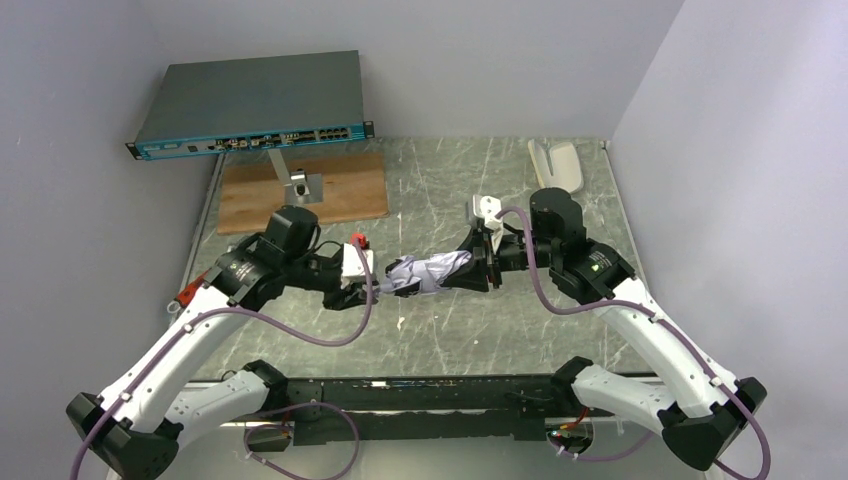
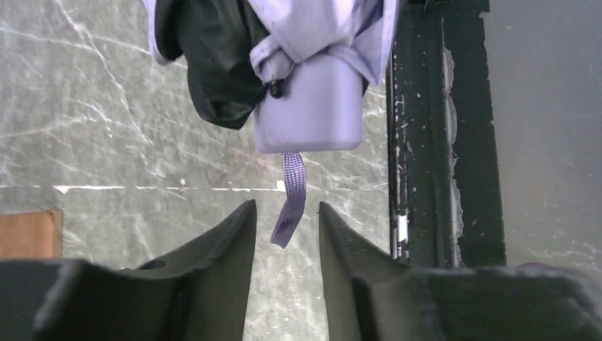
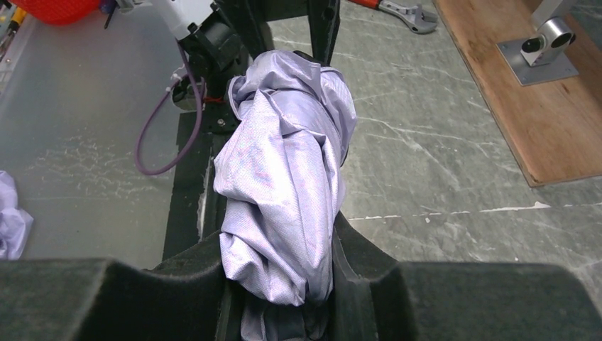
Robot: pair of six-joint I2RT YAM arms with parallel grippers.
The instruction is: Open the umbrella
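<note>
Slippage is looking unlikely. The right gripper [image 3: 280,245] is clamping its black fingers [image 3: 358,259] around the top end of the silvery-lilac bundled folding umbrella [image 3: 284,163]. A pull from the far end would probably be stretching the shaft rather than dragging fabric through that hold.

The left gripper [image 2: 287,209] is standing with its fingers [image 2: 227,245] parted and gripping nothing. The thin lilac wrist strap [image 2: 289,195] is dangling between the tips, and the pale blocky handle [image 2: 309,106] is sitting just beyond them, untouched. Closing from that spot would likely be catching the strap alone, which gives no purchase on the handle. A fold of the black canopy lining [image 2: 213,64] is also spilling out beside the handle and may be snagging as the ribs spread.

From above, the umbrella is hanging between the two grippers over the middle of the grey marbled bench [image 1: 450,335], apparently lifted clear of it. Its long axis is running across the bench from one arm to the other, close to level. The handle end is pointing toward the left arm, and the opposite end is lying buried between the right fingers. The brown wooden board [image 1: 350,190] and the blue-grey rack unit [image 1: 250,100] are lying well apart from it at the back.
</note>
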